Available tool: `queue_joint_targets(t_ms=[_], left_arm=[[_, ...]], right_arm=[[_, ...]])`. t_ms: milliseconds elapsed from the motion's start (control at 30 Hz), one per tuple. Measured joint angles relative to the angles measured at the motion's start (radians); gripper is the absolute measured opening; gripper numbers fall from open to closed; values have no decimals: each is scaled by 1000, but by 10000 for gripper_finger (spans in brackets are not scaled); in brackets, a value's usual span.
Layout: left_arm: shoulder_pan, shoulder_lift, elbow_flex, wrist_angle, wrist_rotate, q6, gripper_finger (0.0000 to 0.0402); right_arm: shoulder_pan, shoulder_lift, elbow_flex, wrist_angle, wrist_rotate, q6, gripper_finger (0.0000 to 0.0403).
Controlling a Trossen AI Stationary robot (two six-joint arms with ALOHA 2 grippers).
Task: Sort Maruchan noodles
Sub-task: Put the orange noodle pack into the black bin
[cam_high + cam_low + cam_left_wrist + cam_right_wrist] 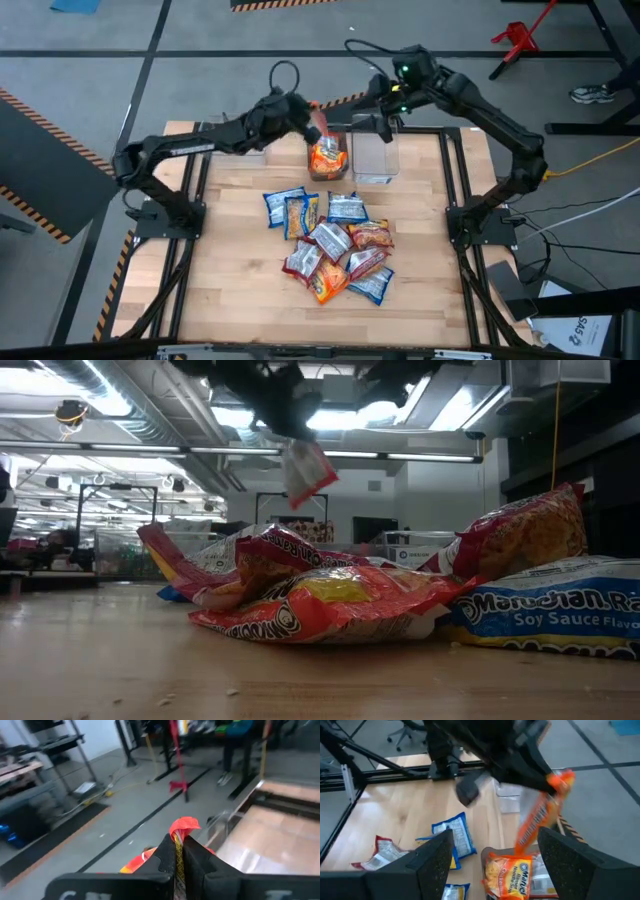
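A pile of Maruchan noodle packets (330,245), blue-and-yellow, orange and red-and-silver, lies at the table's middle. At the far edge a clear bin (328,160) holds orange packets (507,875). My left gripper (307,112) is above that bin, shut on an orange packet (540,815) that also shows in the low view (305,472). My right gripper (495,835) hovers open just to the right of it, above the far edge, with nothing between its fingers. My left gripper pinches the orange packet's upper end (185,827) between its two shut fingers (167,862), reaching nearly level from the table's left. The packet hangs slanting below the fingers, lifted clear, its lower end (522,840) just above the bin with orange packets.
A second clear bin (373,160) stands right of the first at the far edge. Black frame rails (452,170) run along the table's sides. Bare wood lies near the front edge (250,310).
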Motion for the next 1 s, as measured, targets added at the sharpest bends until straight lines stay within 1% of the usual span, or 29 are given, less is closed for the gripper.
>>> queue_joint_targets(t_ms=[200, 333, 433, 533, 633, 733, 867, 1000], left_arm=[[105, 174, -2, 261, 246, -1, 5], [146, 269, -2, 387, 338, -4, 5], [168, 318, -2, 422, 422, -4, 5], [178, 354, -2, 435, 452, 9, 5], [181, 397, -2, 495, 487, 17, 5], [177, 410, -2, 538, 535, 17, 4], [172, 424, -1, 510, 548, 91, 5], [172, 448, -1, 512, 582, 106, 13]], right_arm=[[0, -19, 0, -3, 22, 29, 278], [0, -19, 0, -4, 23, 50, 278], [0, -19, 0, -4, 38, 64, 278], [0, -19, 0, -8, 47, 75, 278], [0, -19, 0, -12, 58, 76, 278], [0, -19, 0, -12, 58, 76, 278], [0, -19, 0, -12, 58, 77, 278], [0, -19, 0, -21, 58, 78, 278]])
